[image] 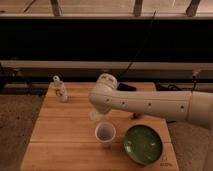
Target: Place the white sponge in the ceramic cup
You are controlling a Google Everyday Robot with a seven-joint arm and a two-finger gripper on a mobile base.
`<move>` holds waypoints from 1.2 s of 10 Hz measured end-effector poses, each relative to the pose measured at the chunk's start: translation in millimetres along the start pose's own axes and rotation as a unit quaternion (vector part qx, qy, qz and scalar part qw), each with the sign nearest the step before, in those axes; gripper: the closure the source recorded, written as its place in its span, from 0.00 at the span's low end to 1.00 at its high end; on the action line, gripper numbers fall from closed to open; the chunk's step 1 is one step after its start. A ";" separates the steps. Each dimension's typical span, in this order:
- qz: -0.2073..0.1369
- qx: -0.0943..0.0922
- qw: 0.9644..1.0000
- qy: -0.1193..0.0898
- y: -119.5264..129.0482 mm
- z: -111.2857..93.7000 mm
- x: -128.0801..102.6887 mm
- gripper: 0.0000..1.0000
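The ceramic cup [105, 133] stands upright on the wooden table [60, 135], near the front middle; its pale inside looks empty. My arm [150, 105] reaches in from the right and bends above the cup. The gripper [96, 116] hangs under the bend, just above and behind the cup's left rim, mostly hidden by the arm. A pale shape shows there. I cannot tell whether it is the white sponge or part of the gripper. No sponge lies on the table in view.
A green round plate [143, 144] lies right of the cup, almost touching it. A small white bottle [60, 89] stands at the back left corner. A small dark object [135, 116] peeks out under the arm. A dark rail and cables run behind the table.
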 end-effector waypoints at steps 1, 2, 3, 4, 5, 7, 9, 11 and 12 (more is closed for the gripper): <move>-0.002 0.003 1.000 0.004 -6.3 -8.6 5.2 1.00; -0.004 0.003 1.000 0.007 -9.8 -11.8 7.5 1.00; -0.007 0.004 1.000 0.009 -14.6 -16.2 9.0 1.00; -0.009 0.001 1.000 0.012 -14.9 -19.5 10.7 1.00; -0.012 -0.001 1.000 0.012 -14.0 -22.5 10.2 1.00; -0.017 -0.004 1.000 0.011 -4.4 -28.2 2.6 1.00; -0.018 -0.014 1.000 0.008 10.4 -34.4 -7.6 1.00; -0.016 -0.025 1.000 0.004 21.9 -34.8 -13.5 1.00; -0.013 -0.029 0.999 0.004 29.3 -35.4 -14.5 1.00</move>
